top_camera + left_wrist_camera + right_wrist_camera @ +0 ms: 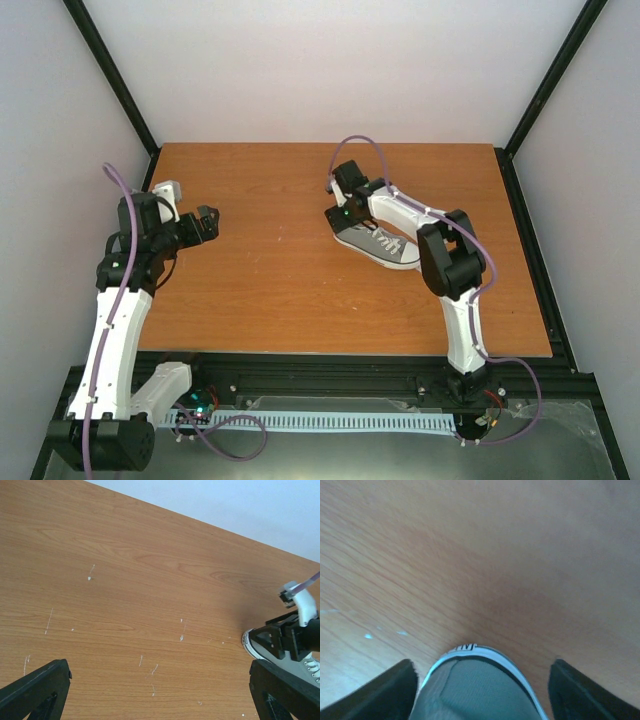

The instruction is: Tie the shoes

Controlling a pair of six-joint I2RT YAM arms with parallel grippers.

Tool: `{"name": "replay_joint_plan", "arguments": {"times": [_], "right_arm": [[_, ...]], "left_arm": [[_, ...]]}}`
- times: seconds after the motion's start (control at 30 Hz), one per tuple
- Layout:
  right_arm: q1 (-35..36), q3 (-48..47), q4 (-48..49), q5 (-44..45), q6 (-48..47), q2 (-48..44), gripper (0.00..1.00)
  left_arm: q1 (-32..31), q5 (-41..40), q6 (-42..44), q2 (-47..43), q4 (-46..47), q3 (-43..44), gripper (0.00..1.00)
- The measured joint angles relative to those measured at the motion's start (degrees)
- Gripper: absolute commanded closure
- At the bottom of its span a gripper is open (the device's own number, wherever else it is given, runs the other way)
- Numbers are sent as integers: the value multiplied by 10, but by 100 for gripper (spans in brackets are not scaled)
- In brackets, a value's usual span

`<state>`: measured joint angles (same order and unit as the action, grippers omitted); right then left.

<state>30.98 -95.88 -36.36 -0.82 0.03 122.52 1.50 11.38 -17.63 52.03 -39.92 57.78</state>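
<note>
The small grey canvas shoe with the white rubber toe and white edge (378, 246) lies on the brown wooden desk (260, 290). It is in the right half, about midway between the far edge and the near edge. Its heel points to the far left corner and its toe points to the near right corner. The white laces (386, 240) run up its top. They are too small for me to tell if there is a bow.

The right end effector (482, 661) is low at the heel of the shoe. Its two black fingers (375, 692) are spread, one on each side of the heel. The heel, with its little white tag (465, 646), sits between them. One finger looks right against the shoe, and the other has bare wood beside it, so it is not pinching yet. I think it is there to grip the shoe by the heel.

The left end effector (159, 662) hangs over the left part of the desk, well apart from the shoe. Its fingers are spread wide and hold nothing. It faces the shoe and waits. The grip on the shoe looks hardly begun.
</note>
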Motion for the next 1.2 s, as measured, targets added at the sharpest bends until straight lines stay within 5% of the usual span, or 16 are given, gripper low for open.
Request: {"name": "replay_joint_plan", "arguments": {"times": [0.07,0.1,0.33,0.57,0.87,1.03,1.2], "right_arm": [[5,-4,-7,8,6,21,91],[8,-9,-8,12,7,23,96],[14,-2,-5,62,17,-2,97],[-5,-10,-11,86,13,-129,97],[-132,-77,30,96,1,-219,97],[-118,-73,65,0,-24,-225,97],[-34,60,147,-84,-54,-238,97]], "left_arm": [[0,0,0,2,0,0,0],[0,0,0,2,0,0,0],[0,0,0,2,0,0,0],[0,-1,1,2,0,0,0],[0,-7,1,2,0,0,0],[0,-7,1,0,0,0,0],[0,-7,1,-4,0,-4,0]]}}
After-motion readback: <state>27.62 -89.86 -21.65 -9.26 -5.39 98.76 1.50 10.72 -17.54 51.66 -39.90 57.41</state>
